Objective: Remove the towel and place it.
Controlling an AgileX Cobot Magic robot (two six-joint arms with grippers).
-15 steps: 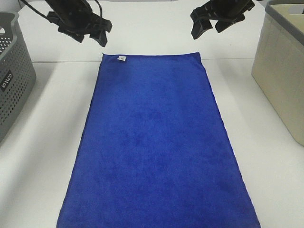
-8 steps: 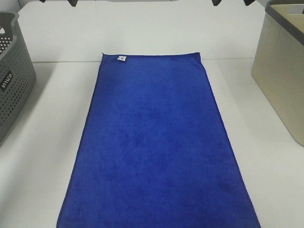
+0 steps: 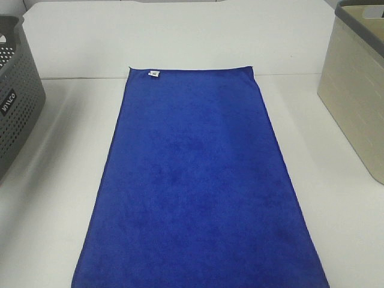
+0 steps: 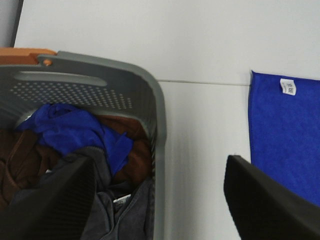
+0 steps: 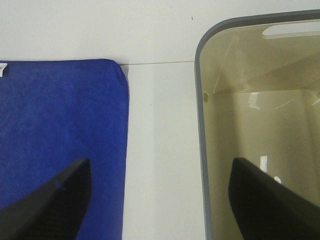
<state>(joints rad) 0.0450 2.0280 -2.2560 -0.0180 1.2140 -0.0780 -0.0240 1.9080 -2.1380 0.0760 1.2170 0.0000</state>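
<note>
- The towel (image 3: 198, 186) is lying flat and spread on the desk (image 3: 54, 198), its long axis running from the near edge away toward the far seam, with its white tag (image 3: 153, 74) at the far left corner.
- Both tools are sitting past that far short edge, out of the high view; the towel is lying inward of each.
- The left tool (image 4: 160, 200) is standing with its jaws apart, holding nothing, between the towel's tag corner and the grey basket (image 4: 150, 90).
- The right tool (image 5: 160, 200) is standing wide, holding nothing, between the towel's far right corner and the beige bin (image 5: 200, 125).
- Neither arm looks clearly nearer; each is flanking its own far corner.
- Only the left wrist view is showing the clothes (image 4: 75, 132) piled in the basket; only the right wrist view is showing the bin's bare inside.
</note>
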